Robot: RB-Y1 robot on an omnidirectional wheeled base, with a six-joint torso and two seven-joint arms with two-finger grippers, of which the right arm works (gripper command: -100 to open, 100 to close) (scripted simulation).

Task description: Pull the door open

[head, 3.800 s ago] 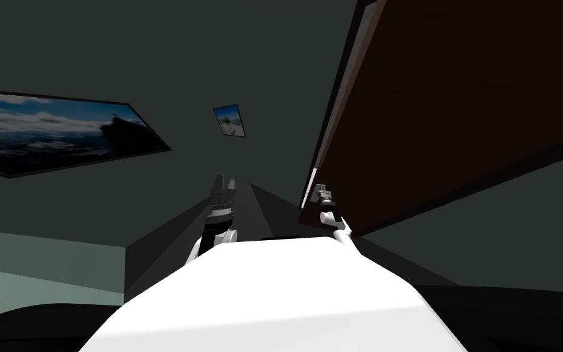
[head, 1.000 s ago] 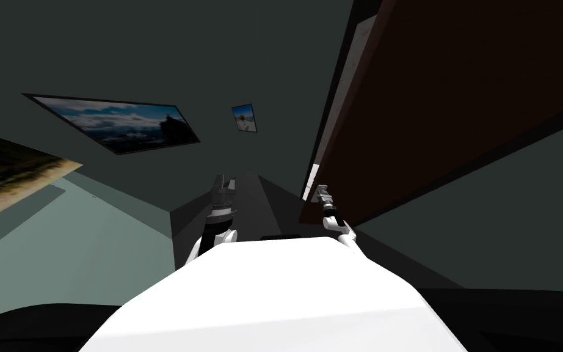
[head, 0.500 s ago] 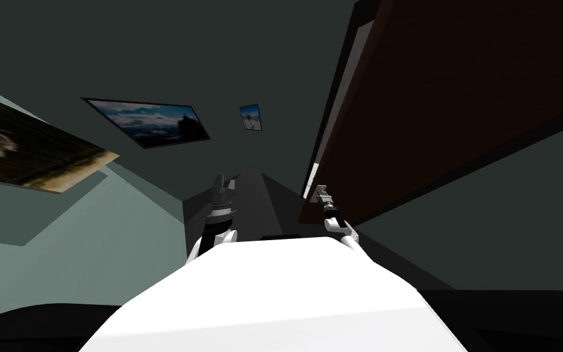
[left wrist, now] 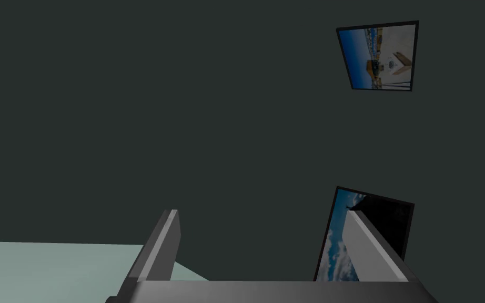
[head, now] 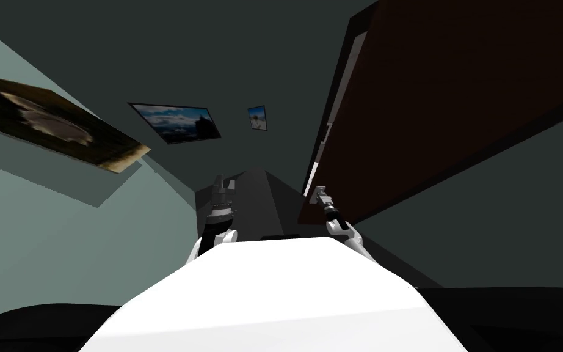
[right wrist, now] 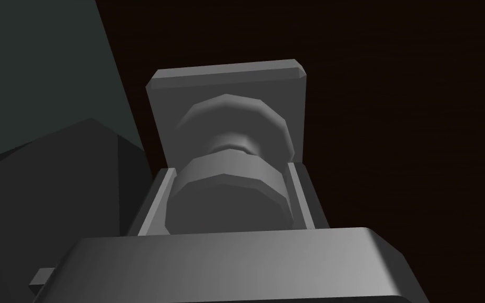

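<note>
A dark brown door [head: 457,104] stands partly open on my right, its free edge facing me. A grey round knob [right wrist: 231,189] on a square grey plate [right wrist: 225,79] sits near that edge. My right gripper [right wrist: 228,197] is shut on the door knob, one finger pressing each side of it; in the head view that gripper [head: 321,197] is beside the door's free edge. My left gripper [head: 223,183] is held up in front of my chest, away from the door, with its fingers [left wrist: 165,244] open and nothing between them.
A dark grey-green wall [head: 213,55] carries a wide framed picture [head: 176,121] and a small one [head: 257,118]. A paler wall [head: 60,244] with a brown framed picture [head: 48,125] runs along my left. A pale gap [head: 311,174] shows at the door's edge.
The whole head view has swung: the pictures slid right and the pale left wall came into sight, so I have turned or backed off. The right gripper stays on the knob.
</note>
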